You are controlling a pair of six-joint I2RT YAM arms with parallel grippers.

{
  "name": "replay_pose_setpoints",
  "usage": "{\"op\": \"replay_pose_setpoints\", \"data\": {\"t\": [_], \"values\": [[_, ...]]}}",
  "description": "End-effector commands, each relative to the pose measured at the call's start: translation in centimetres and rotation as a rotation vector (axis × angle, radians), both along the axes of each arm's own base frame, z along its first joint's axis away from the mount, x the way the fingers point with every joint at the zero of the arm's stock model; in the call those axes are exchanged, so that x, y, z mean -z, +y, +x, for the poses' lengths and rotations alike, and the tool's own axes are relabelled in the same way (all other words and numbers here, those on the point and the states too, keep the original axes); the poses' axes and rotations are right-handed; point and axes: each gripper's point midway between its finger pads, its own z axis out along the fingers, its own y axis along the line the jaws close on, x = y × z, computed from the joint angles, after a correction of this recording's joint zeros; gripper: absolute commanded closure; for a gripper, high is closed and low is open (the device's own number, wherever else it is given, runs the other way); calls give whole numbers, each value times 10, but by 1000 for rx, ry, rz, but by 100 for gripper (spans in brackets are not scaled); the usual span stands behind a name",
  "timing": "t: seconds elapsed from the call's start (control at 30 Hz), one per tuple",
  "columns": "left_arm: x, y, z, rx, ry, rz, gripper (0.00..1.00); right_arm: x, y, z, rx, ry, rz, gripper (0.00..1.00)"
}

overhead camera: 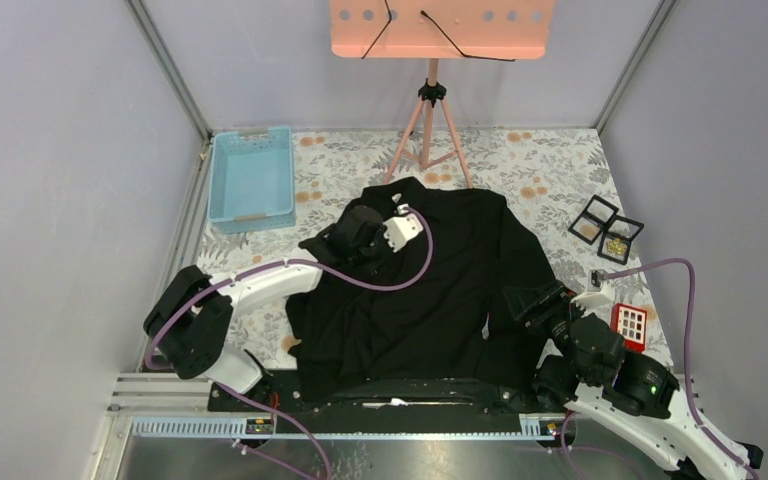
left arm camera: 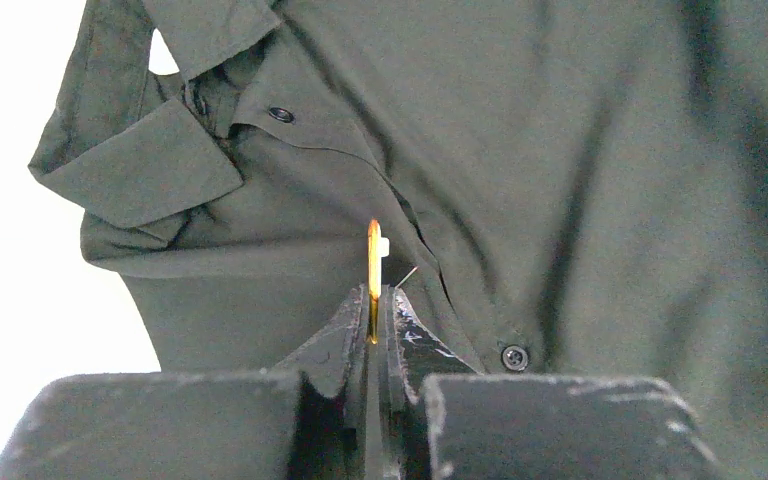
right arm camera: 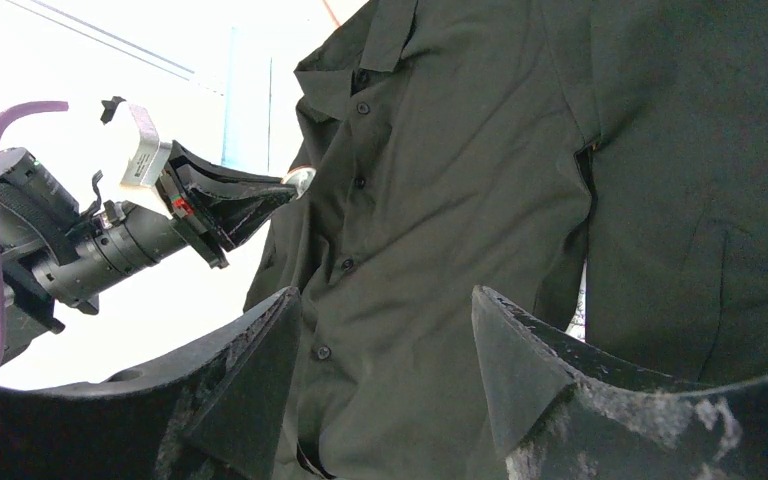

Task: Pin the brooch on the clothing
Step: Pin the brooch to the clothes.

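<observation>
The black collared shirt (overhead camera: 440, 290) lies spread over the middle of the table. My left gripper (left arm camera: 380, 300) is shut on a thin gold brooch (left arm camera: 373, 265), held edge-on just above the shirt (left arm camera: 560, 180) beside the button placket, below the collar. A fine pin sticks out beside the brooch. In the top view the left gripper (overhead camera: 352, 240) is over the shirt's collar side. My right gripper (right arm camera: 385, 310) is open and empty, well above the shirt (right arm camera: 440, 150) near its right edge (overhead camera: 532, 300). The left gripper also shows in the right wrist view (right arm camera: 230, 205).
A light blue basket (overhead camera: 251, 180) stands at the back left. A pink tripod stand (overhead camera: 432, 110) rises behind the shirt. Black display cases, one with a gold brooch, lie at the right. A red box (overhead camera: 628, 325) sits by the right arm.
</observation>
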Motion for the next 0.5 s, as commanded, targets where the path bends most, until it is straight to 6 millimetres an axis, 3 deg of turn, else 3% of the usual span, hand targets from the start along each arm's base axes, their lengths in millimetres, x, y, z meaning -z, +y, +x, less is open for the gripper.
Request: {"op": "replay_pose_setpoints", "data": {"t": [0.0,0.47], "values": [[-21,-20,1,43,1,-77,100,-2,-3,3,29,-1,11,30],[3,-47,-26,123,49,-45,100,0,-3,3,32,2,3,30]]}}
